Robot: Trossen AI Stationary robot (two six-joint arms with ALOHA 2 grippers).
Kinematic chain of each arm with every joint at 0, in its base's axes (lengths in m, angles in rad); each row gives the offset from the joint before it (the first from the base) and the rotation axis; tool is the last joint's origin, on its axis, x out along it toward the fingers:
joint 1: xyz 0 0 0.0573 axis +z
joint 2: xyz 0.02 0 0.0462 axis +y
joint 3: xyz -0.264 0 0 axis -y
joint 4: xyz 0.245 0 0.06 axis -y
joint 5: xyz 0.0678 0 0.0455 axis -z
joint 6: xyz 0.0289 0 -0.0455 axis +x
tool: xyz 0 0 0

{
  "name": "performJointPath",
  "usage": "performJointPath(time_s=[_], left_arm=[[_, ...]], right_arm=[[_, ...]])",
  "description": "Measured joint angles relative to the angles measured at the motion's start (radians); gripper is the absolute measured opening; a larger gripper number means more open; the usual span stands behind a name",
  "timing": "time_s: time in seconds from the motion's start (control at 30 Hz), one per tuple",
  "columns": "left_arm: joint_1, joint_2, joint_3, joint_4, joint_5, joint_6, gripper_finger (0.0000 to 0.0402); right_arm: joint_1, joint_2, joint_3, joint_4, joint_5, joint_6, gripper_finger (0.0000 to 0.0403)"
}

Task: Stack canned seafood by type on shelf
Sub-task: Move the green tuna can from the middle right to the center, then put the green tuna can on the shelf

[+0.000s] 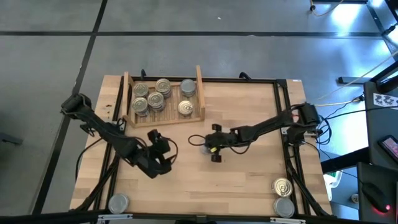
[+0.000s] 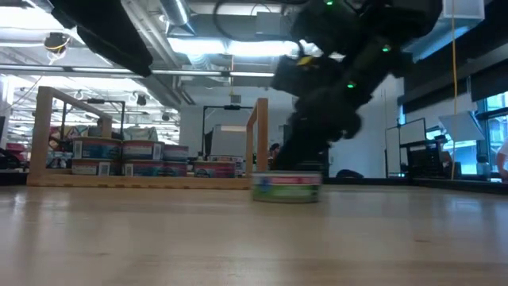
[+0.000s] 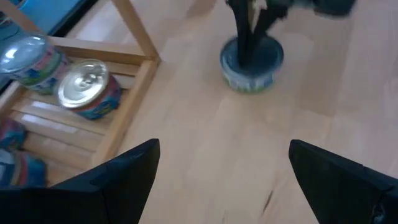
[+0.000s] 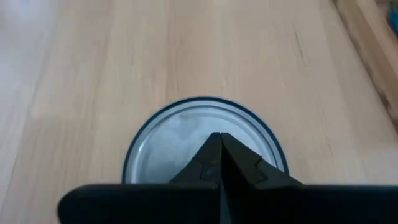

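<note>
Now right gripper (image 4: 219,140) shut above grey-topped can (image 4: 168,137)

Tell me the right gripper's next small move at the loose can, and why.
Probably stay shut and push the can towards the left gripper. The right gripper is shut, fingers pressed together over the grey top of the can, so it holds nothing. The can sits on the table outside the shelf. The left gripper waits open nearby.

Grey-topped green-banded can (image 3: 252,62), gold-topped can (image 3: 87,84), light-wood shelf (image 1: 200,93)
</note>
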Motion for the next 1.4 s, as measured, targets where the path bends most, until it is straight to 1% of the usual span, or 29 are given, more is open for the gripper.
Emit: performJointPath(time_s=[0.13, 0.3, 0.37, 0.43, 0.57, 0.7, 0.83, 0.97, 1.03, 1.13, 1.23, 1.3, 1.4], left_arm=[[0.001, -0.036, -0.008, -0.031, -0.003, -0.005, 0.0354], [0.02, -0.019, -0.008, -0.011, -0.003, 0.028, 0.0354], [0.032, -0.011, -0.008, -0.009, -0.002, 0.031, 0.0354], [0.043, -0.009, -0.008, 0.005, -0.002, 0.031, 0.0354], [0.051, -0.008, -0.008, 0.008, -0.002, 0.036, 0.0334], [0.052, -0.008, -0.009, 0.034, 0.002, 0.069, 0.0292], [0.076, -0.008, -0.009, 0.074, 0.004, 0.104, 0.0243], [0.121, 0.002, -0.032, 0.163, 0.047, 0.163, 0.0202], [0.15, 0.007, -0.053, 0.224, 0.062, 0.209, 0.0186], [0.23, 0.006, -0.072, 0.287, 0.062, 0.247, 0.0165], [0.347, 0.006, -0.069, 0.285, 0.073, 0.264, 0.0144], [0.447, 0.006, -0.056, 0.288, 0.132, 0.297, 0.013], [0.592, 0.006, -0.025, 0.29, 0.259, 0.355, 0.011]], right_arm=[[0.0, 0.083, 0.072, 0.051, -0.001, -0.028, 0.0008], [0.0, 0.173, 0.187, 0.125, -0.001, -0.07, 0.0008], [0.001, 0.182, 0.227, 0.108, -0.005, -0.112, 0.0008], [0.001, 0.166, 0.254, 0.068, -0.011, -0.154, 0.0007], [0.002, 0.021, 0.254, -0.049, -0.009, -0.202, 0.0007], [0.002, -0.126, 0.168, -0.142, -0.005, -0.201, 0.0007], [0.002, -0.248, 0.029, -0.115, 0.033, -0.149, 0.0007], [0.014, -0.279, -0.125, -0.045, 0.044, -0.08, 0.0007], [0.022, -0.283, -0.189, 0.037, 0.054, -0.041, 0.0007], [0.03, -0.284, -0.273, 0.134, 0.068, 0.004, 0.0007], [0.034, -0.284, -0.321, 0.222, 0.082, 0.021, 0.0007], [0.033, -0.284, -0.33, 0.246, 0.088, 0.023, 0.0007], [0.033, -0.284, -0.332, 0.245, 0.088, 0.02, 0.0007]])
